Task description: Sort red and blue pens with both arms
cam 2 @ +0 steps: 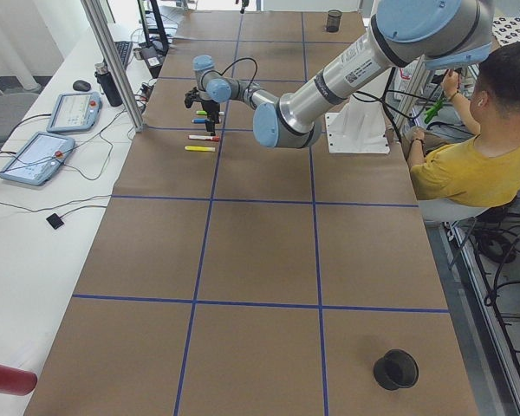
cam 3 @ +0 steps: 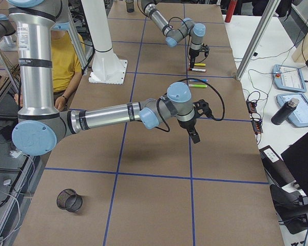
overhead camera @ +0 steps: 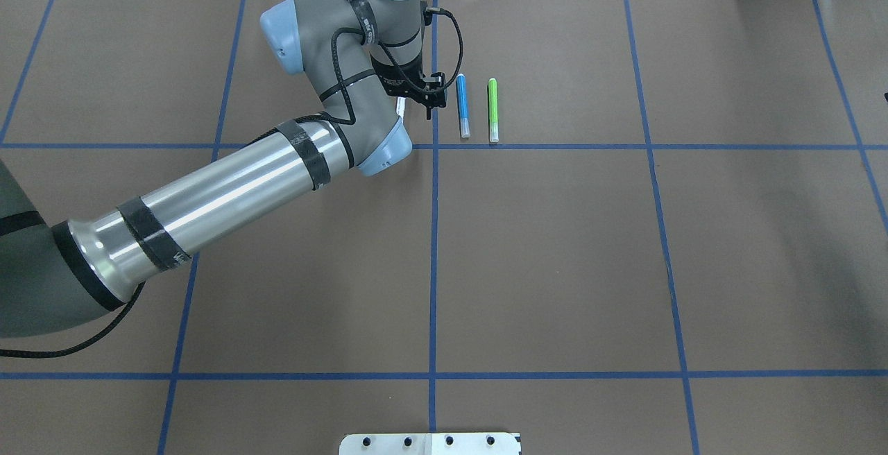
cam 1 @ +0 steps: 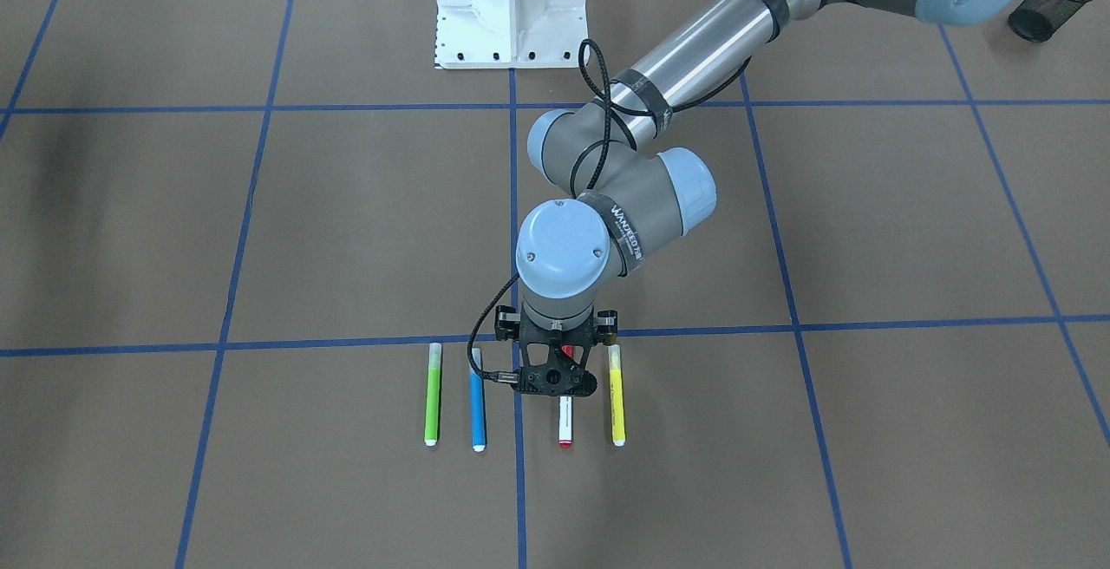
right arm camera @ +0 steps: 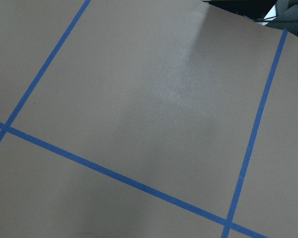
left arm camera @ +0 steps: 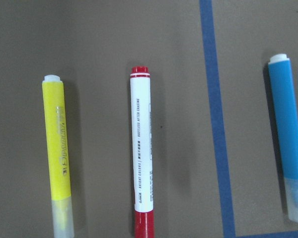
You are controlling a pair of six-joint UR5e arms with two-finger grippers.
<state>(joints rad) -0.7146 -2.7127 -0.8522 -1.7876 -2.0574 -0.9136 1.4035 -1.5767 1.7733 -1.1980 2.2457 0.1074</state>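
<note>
Brown paper table [overhead camera: 555,268] with a grid of blue tape lines [overhead camera: 433,268] on it, and four markers laid out in a neat row at the far side from the robot's white base [cam 1: 510,5]. Going by the front camera, the order is green marker [cam 1: 432,395], blue pen [cam 1: 477,408], red pen [cam 1: 565,421], yellow marker [cam 1: 617,400]. They're all parallel, flat on the paper, and none are touching. One tape line runs between the blue pen and the red one, so they sit in neighbouring squares.

The left arm [overhead camera: 229,198] is stretched way out across the table, and the left gripper [cam 1: 559,382] hangs right over the middle of the red pen. Its wrist cam looks straight down and shows the red pen lying on the paper with no fingers in the shot, so it has hold of nothing. The jaws are wide open.

The right arm [cam 3: 108,117] only shows clearly from the side camera. It's bent out over a bare bit of paper, well apart from the pens. The right gripper [cam 3: 195,136] points down with nothing visible in it, but I can't tell from that angle if it's spread or closed.

Also around: a black mesh cup [cam 3: 69,201] standing near the table's end, and a person in a yellow shirt [cam 2: 468,165] sitting beside the base.
</note>
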